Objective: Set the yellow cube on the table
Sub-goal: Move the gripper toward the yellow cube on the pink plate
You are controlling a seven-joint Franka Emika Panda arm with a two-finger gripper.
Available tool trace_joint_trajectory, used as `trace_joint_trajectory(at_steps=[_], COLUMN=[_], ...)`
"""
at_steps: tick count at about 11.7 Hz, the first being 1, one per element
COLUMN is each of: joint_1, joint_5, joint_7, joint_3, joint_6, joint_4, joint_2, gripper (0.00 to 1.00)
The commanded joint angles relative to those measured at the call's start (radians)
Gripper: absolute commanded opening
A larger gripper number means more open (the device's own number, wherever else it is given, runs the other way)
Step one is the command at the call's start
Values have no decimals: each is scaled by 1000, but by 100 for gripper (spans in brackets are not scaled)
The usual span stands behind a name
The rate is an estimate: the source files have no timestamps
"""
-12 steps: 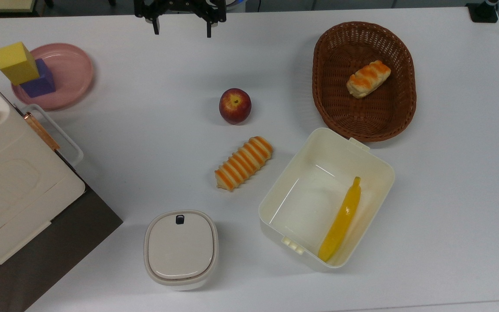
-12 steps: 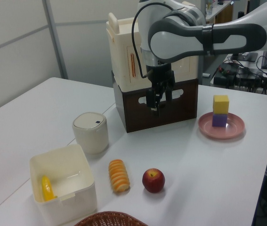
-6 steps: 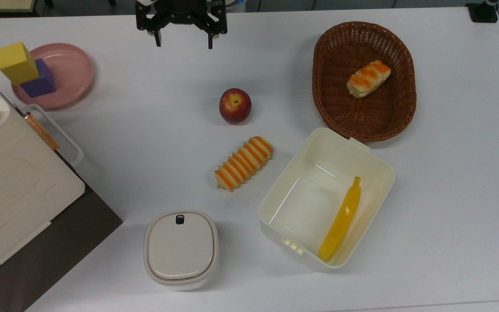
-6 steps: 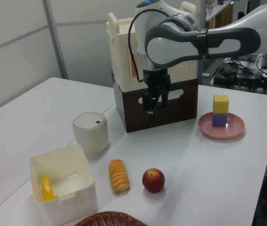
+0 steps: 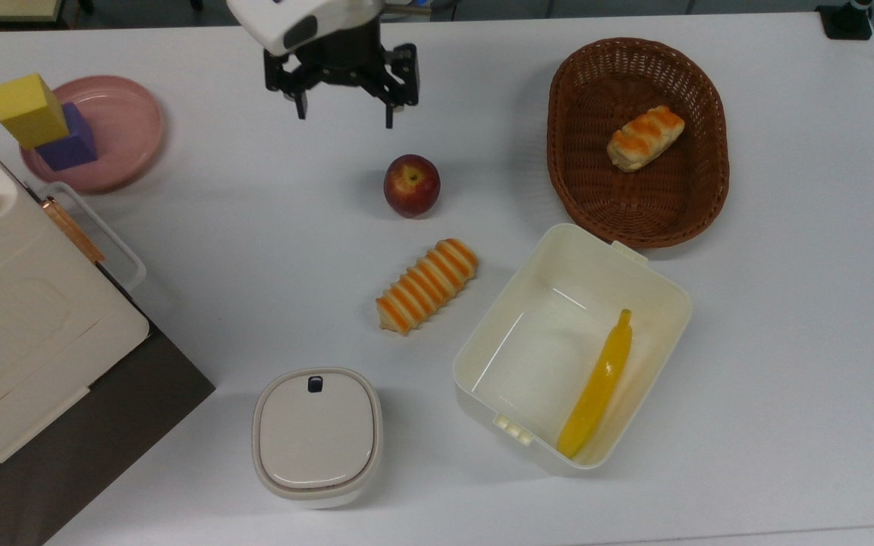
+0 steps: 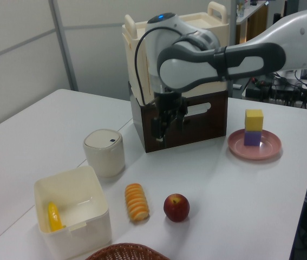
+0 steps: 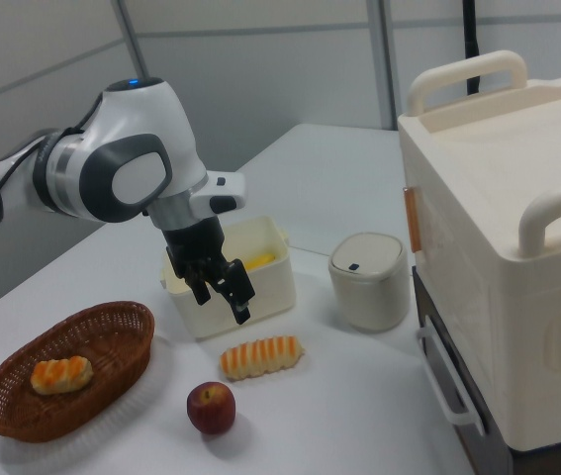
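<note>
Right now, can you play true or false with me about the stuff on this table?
1. The yellow cube sits on top of the purple cube. True.
2. The end effector is holding the apple. False: it is open, empty and apart from the apple.
3. The banana lies in the white box. True.
4. The basket is empty. False: a bread roll lies in it.
5. The cubes stand on the pink plate. True.
</note>
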Motion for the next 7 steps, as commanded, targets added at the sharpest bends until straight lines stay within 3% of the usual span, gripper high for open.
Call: trace_joint_trajectory(at_steps=[1, 4, 7], joint_1=[18, -22, -178], joint_5=[17, 10, 11], joint_7=[33, -51, -270], joint_3=[-6, -17, -17], joint_6=[29, 17, -10], joint_4=[-8, -8, -16], joint_2=[12, -24, -66], gripper=[100, 100, 100])
